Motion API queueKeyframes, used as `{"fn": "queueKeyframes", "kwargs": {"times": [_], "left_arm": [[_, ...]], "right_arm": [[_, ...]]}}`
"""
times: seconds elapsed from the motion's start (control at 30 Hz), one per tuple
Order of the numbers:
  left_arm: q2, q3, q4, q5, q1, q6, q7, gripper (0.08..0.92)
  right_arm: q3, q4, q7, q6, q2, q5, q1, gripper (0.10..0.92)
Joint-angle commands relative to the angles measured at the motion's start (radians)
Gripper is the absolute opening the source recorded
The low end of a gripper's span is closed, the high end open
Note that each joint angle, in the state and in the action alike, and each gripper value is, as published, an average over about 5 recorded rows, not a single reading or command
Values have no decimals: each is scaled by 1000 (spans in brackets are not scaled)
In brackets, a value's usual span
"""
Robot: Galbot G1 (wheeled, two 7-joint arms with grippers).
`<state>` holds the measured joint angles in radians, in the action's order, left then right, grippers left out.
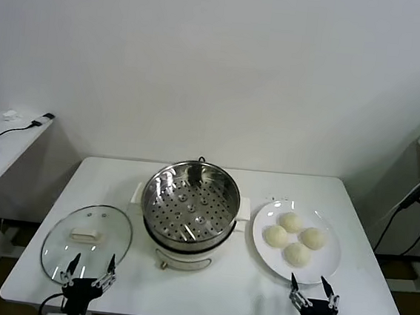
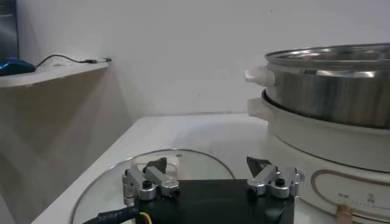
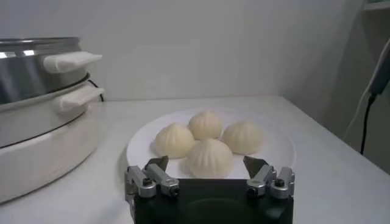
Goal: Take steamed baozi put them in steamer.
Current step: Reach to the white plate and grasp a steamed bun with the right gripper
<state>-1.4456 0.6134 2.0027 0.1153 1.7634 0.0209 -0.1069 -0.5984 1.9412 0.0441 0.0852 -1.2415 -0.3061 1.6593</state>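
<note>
While both arms wait at the table's near edge, you have:
Baozi: 4 steamed baozi (image 1: 294, 240) on plate (image 1: 261, 246), just ahead of right gripper (image 1: 315, 296), jaws spread, empty.
Steamer (image 1: 191, 200): left of plate.
Left gripper (image 1: 88, 275): spread, empty, over glass lid (image 1: 59, 251), farther off.

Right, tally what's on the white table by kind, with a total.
Steamed baozi: 4
Steamer: 1
Glass lid: 1
White plate: 1
Total: 7
</note>
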Motion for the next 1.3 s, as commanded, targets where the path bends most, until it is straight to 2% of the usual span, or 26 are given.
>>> {"fn": "queueKeyframes", "kwargs": {"times": [0.03,0.2,0.33,0.5,0.7,0.83,0.97,1.1,1.3], "left_arm": [[1,-1,3,-1,2,-1,-1,823],[8,-5,6,1,1,-2,-6,823],[15,-5,8,5,-4,0,-13,823],[28,-7,9,10,-4,-2,-15,823],[35,-16,11,5,0,-3,-12,823],[32,-16,12,1,2,-7,-10,823],[28,-19,9,0,6,-13,-11,823],[25,-21,7,-1,8,-18,-11,823],[25,-18,6,-1,6,-16,-9,823]], "right_arm": [[-14,29,-9,79,38,17,-50,823],[17,3,18,247,203,-27,-314,823],[164,-119,-48,329,405,-43,-585,823],[470,-316,-318,305,662,20,-921,823],[1114,-541,-818,136,856,86,-1535,823],[1582,-688,-1091,-18,844,133,-1962,823],[1908,-809,-1232,-90,763,134,-2240,823],[2056,-866,-1264,-71,657,83,-2331,823],[2066,-928,-1216,29,490,-19,-2240,823]]}}
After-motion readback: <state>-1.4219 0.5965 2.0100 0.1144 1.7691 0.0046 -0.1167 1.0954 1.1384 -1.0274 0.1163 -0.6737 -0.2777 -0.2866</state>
